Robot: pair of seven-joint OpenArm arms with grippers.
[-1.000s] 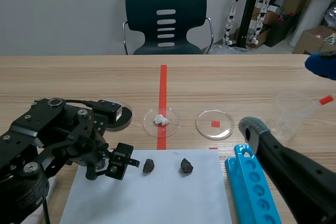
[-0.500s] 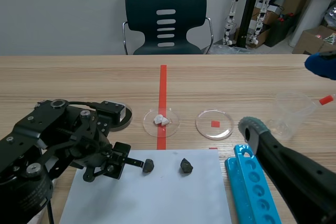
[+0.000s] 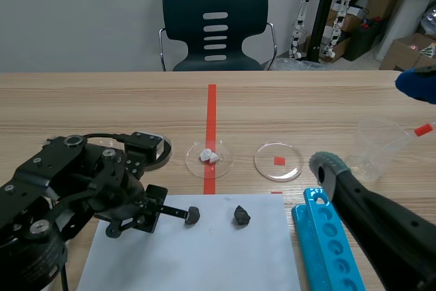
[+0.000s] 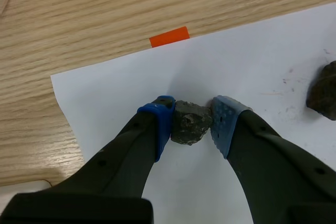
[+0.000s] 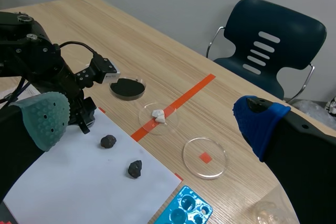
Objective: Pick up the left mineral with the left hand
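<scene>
**Scene view.** My left gripper point(image 3: 185, 215) is low over the white paper sheet point(image 3: 204, 257), fingers pointing toward the centre of the table. The left mineral point(image 3: 194, 215) sits at the fingertips. The right mineral point(image 3: 241, 215) lies near it on the same sheet, apart from it. Beyond the sheet stand a dish with a white lump point(image 3: 209, 157), a dish with a red square point(image 3: 278, 161) and a dark dish point(image 3: 158, 151). A blue rack point(image 3: 327, 236) lies beside the sheet under my right arm.

**Left wrist view.** The left mineral point(image 4: 190, 123) is between my two blue pads point(image 4: 164, 115). One pad presses each side, so the left gripper point(image 4: 191, 121) is clamped on the mineral. The mineral rests on the paper point(image 4: 115, 87). The right mineral point(image 4: 323, 90) lies off to one side, untouched.

**Right wrist view.** My right gripper point(image 5: 151, 116) is raised above the table with its fingers spread wide and nothing between them. Both minerals, left point(image 5: 108, 141) and right point(image 5: 135, 169), lie on the paper below.
</scene>
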